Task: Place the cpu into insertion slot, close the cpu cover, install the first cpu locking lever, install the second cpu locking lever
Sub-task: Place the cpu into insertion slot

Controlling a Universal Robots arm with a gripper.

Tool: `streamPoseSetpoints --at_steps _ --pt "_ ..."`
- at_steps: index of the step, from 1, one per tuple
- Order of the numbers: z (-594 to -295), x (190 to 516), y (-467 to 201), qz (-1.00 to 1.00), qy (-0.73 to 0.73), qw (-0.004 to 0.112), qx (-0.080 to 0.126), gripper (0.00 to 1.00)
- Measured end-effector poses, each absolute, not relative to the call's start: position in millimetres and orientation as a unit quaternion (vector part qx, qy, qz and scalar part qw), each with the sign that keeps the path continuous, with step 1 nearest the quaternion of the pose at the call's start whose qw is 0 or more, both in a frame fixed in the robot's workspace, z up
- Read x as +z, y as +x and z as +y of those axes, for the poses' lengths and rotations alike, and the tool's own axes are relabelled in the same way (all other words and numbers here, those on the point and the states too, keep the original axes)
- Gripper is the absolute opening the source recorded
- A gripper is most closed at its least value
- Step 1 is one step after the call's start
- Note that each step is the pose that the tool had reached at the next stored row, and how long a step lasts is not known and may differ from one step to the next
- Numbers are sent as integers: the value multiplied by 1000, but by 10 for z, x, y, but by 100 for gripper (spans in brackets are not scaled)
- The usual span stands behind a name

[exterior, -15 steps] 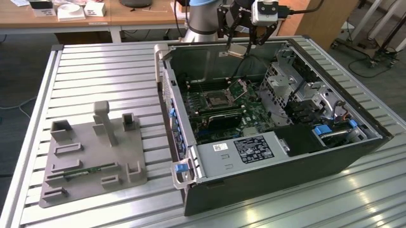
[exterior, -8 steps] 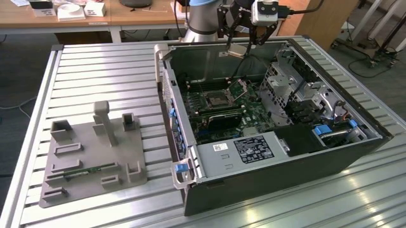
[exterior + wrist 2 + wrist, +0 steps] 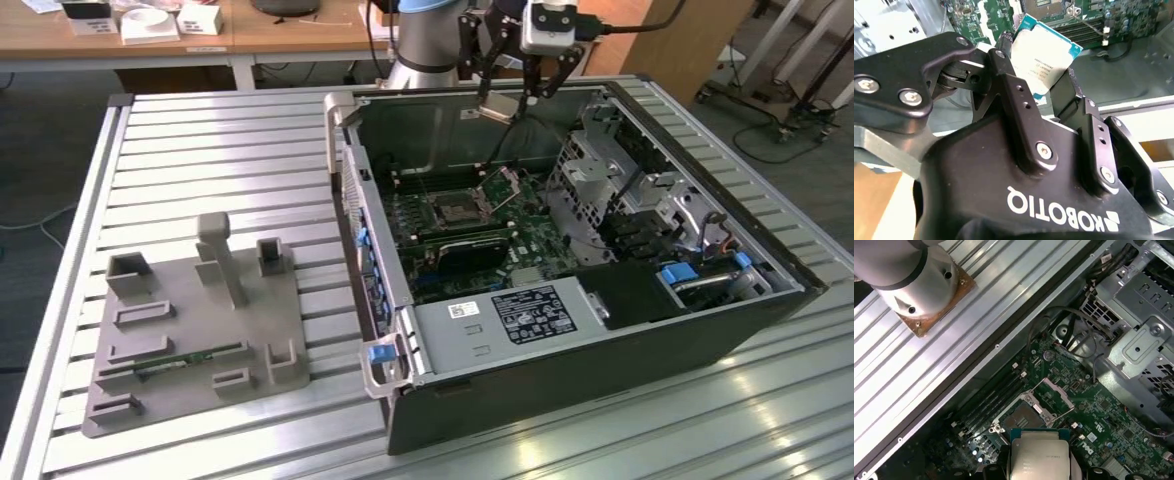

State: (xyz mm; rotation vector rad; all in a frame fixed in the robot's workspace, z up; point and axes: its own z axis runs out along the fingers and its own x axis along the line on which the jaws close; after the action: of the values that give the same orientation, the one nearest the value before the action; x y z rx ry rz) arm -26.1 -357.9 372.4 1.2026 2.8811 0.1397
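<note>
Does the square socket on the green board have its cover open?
Yes: its cover stands up.

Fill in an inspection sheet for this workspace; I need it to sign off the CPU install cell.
Surface: slatted metal table carrying the open computer case.
Job's things: cpu held above the motherboard; insertion slot empty; cpu cover raised.
Clutter: grey fixture at the exterior view's left of the case.
Gripper: shut on the cpu.
Cables: black cables loop over the motherboard.
Surroundings: wooden desk behind the table.
</note>
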Motion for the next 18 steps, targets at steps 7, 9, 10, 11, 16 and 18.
streamPoseSetpoints --at_steps 7,9,10,11,16,18 --pt "-3579 3701 -284 902 429 10 44 54" --pt "-3579 3696 -309 901 431 11 44 54" --pt "-3579 3694 -322 901 431 11 44 54" --pt "-3579 3692 -335 901 431 11 44 54" --pt "-3578 3682 -366 895 443 11 44 54" --pt "-3579 3675 -367 887 460 12 44 54"
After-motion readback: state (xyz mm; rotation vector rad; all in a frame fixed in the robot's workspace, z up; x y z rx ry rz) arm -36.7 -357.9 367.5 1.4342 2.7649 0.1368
